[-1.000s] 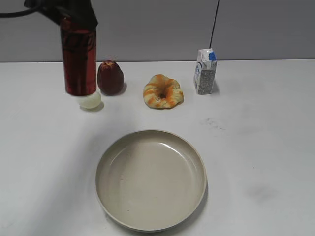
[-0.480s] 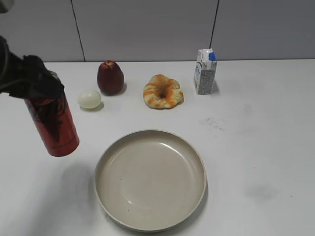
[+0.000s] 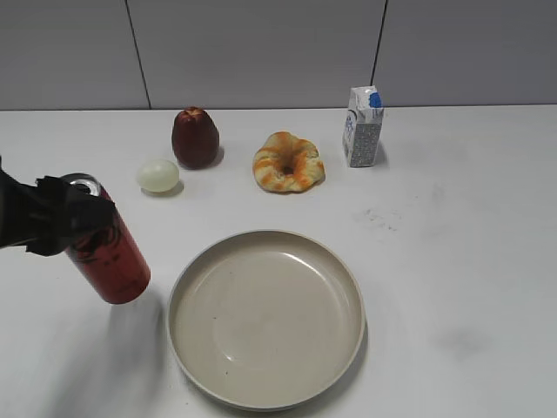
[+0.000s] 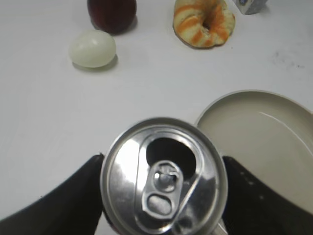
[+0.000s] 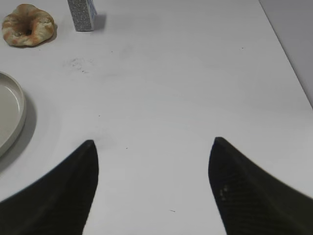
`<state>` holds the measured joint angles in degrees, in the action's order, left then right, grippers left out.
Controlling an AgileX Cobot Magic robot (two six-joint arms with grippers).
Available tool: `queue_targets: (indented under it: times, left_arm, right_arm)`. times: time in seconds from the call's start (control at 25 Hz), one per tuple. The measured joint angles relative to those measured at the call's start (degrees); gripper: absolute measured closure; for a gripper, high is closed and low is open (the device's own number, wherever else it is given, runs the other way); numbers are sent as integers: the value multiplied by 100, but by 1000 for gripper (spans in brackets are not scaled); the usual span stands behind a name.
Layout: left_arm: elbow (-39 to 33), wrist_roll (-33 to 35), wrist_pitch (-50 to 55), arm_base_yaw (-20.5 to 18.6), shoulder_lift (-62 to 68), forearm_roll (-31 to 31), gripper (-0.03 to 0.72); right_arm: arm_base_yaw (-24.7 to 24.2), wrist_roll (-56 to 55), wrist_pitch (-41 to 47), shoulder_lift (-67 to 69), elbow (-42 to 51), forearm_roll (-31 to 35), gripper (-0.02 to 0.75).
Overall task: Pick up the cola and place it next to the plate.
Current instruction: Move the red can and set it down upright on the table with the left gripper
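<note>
The cola is a tall red can with a silver pull-tab top, tilted, just left of the plate, a wide beige dish. My left gripper is shut on the can near its top. I cannot tell whether the can's base touches the table. In the left wrist view the can's top fills the space between the black fingers, with the plate to its right. My right gripper is open and empty over bare table, with the plate's edge at its left. It is out of the exterior view.
Along the back stand a dark red apple, a pale egg, an orange ring-shaped pastry and a small white-and-blue carton. The white table runs to a grey wall behind. Its right edge shows in the right wrist view.
My left gripper has carried the cola from high at the back left, above the egg, forward and down to beside the plate's left rim. The can now tilts.
</note>
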<state>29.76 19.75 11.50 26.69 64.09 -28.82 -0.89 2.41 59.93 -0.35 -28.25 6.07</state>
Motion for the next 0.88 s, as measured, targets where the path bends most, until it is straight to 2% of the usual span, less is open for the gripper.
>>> queue_targets:
  times: [0.2,0.48,0.88]
  left_arm:
    - [-7,0,-378,239,370,-17,171]
    - [1,6,-604,252,986,-230,171]
    - [16,11,-708,252,1056,-468,171]
  right_arm:
    - [0,0,0,0,0,0,204]
    - [0,0,0,0,0,0,204]
    - [0,0,0,0,0,0,204]
